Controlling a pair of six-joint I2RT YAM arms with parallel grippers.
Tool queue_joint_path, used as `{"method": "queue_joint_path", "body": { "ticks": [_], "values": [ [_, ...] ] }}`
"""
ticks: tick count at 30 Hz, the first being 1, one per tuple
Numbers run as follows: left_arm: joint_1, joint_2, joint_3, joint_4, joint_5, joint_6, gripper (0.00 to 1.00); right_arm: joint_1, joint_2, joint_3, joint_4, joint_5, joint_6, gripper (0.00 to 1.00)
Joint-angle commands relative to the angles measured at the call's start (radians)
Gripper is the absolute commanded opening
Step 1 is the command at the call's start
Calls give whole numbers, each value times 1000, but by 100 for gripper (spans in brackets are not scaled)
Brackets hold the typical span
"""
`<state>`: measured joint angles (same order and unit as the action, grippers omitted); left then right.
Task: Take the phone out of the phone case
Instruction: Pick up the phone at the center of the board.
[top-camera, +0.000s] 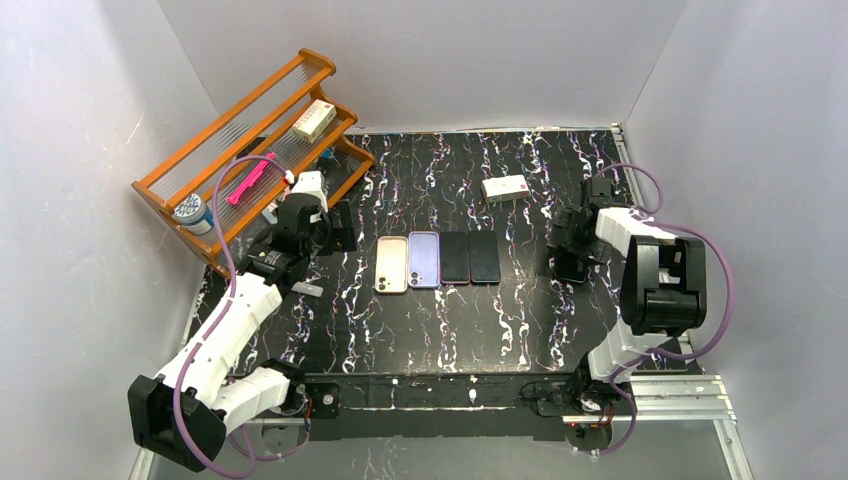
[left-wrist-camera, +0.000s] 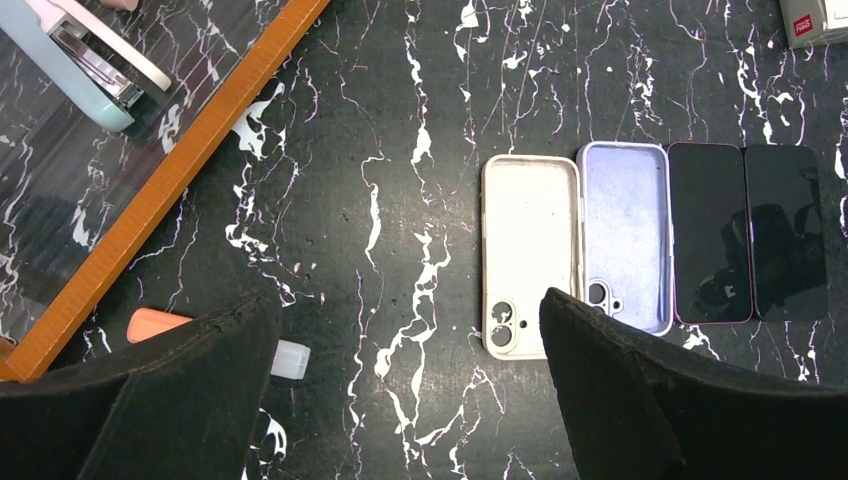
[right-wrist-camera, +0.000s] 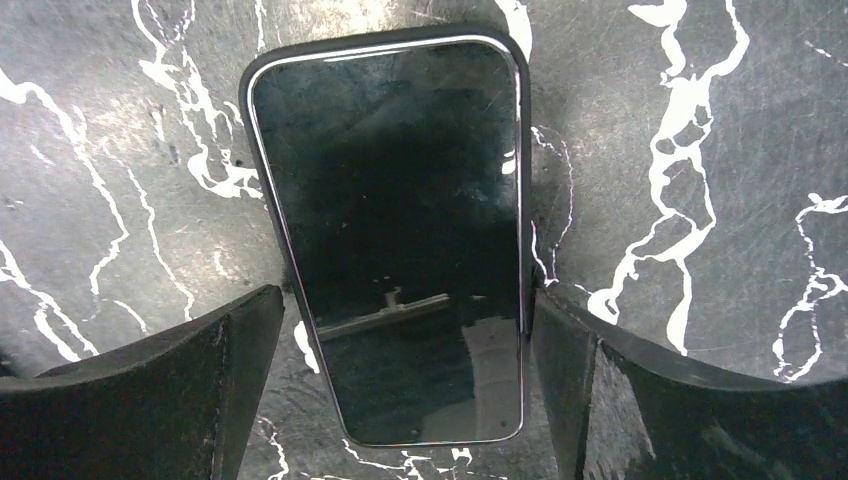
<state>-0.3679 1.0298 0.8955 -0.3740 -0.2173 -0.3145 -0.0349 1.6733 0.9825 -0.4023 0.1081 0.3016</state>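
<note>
**Entry: phone and case, right side**
- The phone (right-wrist-camera: 400, 250) was recorded screen up, seated in a dark case (right-wrist-camera: 380, 40), flat on the tabletop (right-wrist-camera: 120, 150).
- It was placed directly beneath the right gripper (right-wrist-camera: 405, 370), between fingers that were spread wide and held nothing.
- Contact between the fingers and the case edges could not be settled.

**Entry: left side**
- The left gripper (left-wrist-camera: 410, 400) was likewise spread wide and empty above the tabletop.
- Ahead of it and to its right, a beige case (left-wrist-camera: 530, 240) and a purple case (left-wrist-camera: 625, 230) were noted, both empty, inner face up, side by side.
- Just beyond these, two dark phones (left-wrist-camera: 708, 230) were laid edge to edge.

**Progress**
- For the cased phone, removal was judged not yet begun, since the rim was seen around every visible side.
- Gripping, freeing an edge and lifting the phone out were judged to remain.

**Not made out**
- The back of the case was hidden.
- From overhead, the cased phone was largely covered by the right gripper.
- Whether the two dark phones carried thin cases could not be told.
</note>
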Motion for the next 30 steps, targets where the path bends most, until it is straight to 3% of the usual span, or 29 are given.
{"method": "queue_joint_path", "body": {
  "ticks": [1, 7, 18, 30],
  "values": [
    [10, -15, -10, 2, 9, 1, 98, 74, 58, 33, -69, 45, 1, 99],
    [15, -8, -14, 4, 18, 1, 98, 87, 98, 31, -63, 38, -4, 91],
    [17, 26, -13, 37, 170, -16, 98, 110, -5, -26, 27, -129, 29, 40],
    [12, 67, -51, 174, 503, -220, 98, 114, -288, -215, 339, -354, 145, 6]
  ]
}}
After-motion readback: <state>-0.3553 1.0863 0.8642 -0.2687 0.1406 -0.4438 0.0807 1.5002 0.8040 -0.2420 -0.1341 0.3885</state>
